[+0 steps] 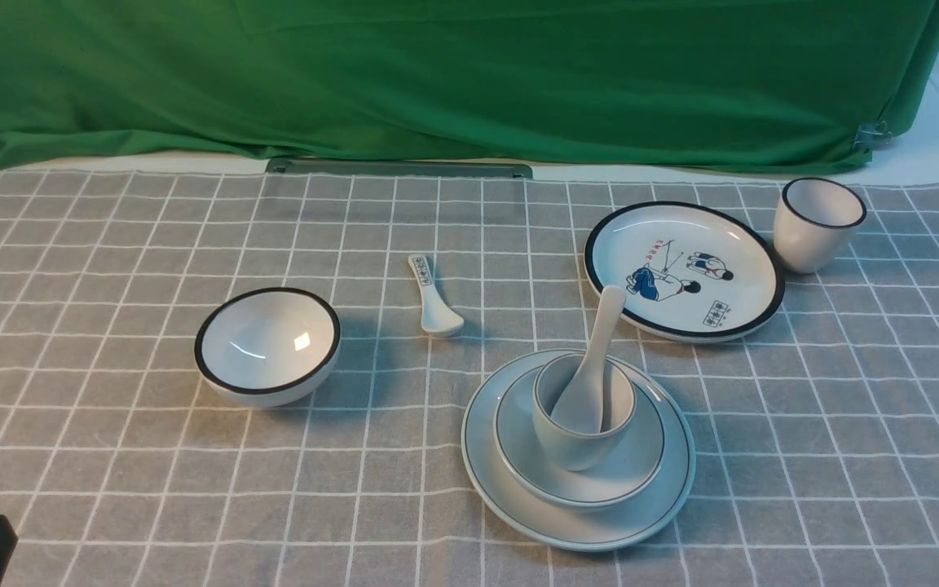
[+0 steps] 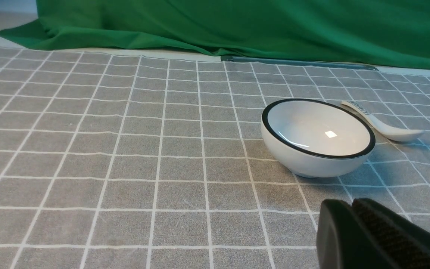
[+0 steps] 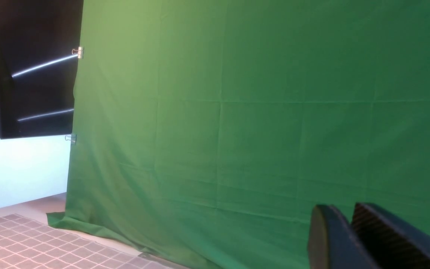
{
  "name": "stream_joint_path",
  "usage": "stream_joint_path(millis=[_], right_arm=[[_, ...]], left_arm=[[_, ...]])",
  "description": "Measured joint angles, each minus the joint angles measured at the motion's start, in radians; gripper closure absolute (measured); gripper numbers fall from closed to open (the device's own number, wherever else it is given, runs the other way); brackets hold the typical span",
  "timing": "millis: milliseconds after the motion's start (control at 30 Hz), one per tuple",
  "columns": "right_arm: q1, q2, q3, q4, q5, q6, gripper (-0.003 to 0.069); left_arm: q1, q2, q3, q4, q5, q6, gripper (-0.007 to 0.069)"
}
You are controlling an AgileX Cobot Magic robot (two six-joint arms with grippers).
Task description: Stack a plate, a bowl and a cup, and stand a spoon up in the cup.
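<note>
Stack: the plate [image 1: 518, 505] is lying on the checked cloth [image 1: 111, 456] toward the near right of centre, the bowl [image 1: 641, 465] is sitting inside it, and the cup [image 1: 575, 444] is standing in the bowl.
Spoon: the spoon [image 1: 596, 367] is standing in the cup, its scoop down inside and its handle leaning up and away toward the picture plate.
Picture plate: the black-rimmed plate with cartoon figures [image 1: 685, 269] is lying just behind the stack to the right, apart from it.
Dark-rimmed cup: the dark-rimmed cup [image 1: 816, 224] is standing upright just beside the picture plate's far right edge.
Black-rimmed bowl: the black-rimmed bowl [image 1: 267, 346] is sitting well to the left of the stack, level.
Marked spoon: the spoon with characters on its handle [image 1: 434, 297] is lying flat between that bowl and the stack, farther back.
Backdrop: a green curtain [image 1: 453, 81] is hanging along the far edge of the table.
Left gripper: the left gripper [image 2: 351, 205] is hovering above the table, well to the near left of the black-rimmed bowl, jaws pressed together, empty.
Right gripper: the right gripper [image 3: 351, 213] is facing the green curtain, holding nothing; its jaws are standing narrowly parted.
</note>
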Motion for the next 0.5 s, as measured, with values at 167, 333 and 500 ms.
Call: stream_joint_path(millis=[167, 333, 500], right_arm=[[0.0, 0.0, 0.0, 0.0, 0.0, 0.0, 0.0519], [0.0, 0.0, 0.0, 0.0, 0.0, 0.0, 0.0507], [0.0, 0.0, 0.0, 0.0, 0.0, 0.0, 0.0494]], left_arm=[[0.0, 0.0, 0.0, 0.0, 0.0, 0.001, 0.0615], [0.0, 0.0, 0.0, 0.0, 0.0, 0.001, 0.0614], [0.0, 0.0, 0.0, 0.0, 0.0, 0.001, 0.0614]])
